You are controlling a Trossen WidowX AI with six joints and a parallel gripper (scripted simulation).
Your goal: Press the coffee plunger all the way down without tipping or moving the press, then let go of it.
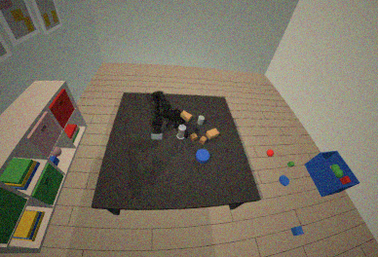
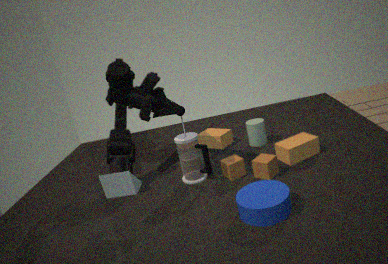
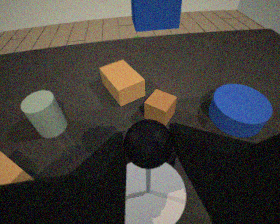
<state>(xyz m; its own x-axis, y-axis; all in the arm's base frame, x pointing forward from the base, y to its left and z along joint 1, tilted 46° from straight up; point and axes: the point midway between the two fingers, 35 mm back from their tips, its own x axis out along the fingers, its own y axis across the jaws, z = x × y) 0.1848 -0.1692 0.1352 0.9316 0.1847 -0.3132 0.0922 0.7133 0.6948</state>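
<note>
Jaws clenched on the plunger knob (image 3: 146,143), rod partly down into the coffee press (image 2: 190,158) mid-worktop (image 2: 150,222). Off-axis push could tip or slide it. Around: four orange blocks (image 2: 297,148), one pale cylinder (image 2: 256,132), one blue disc (image 2: 263,202).
</note>
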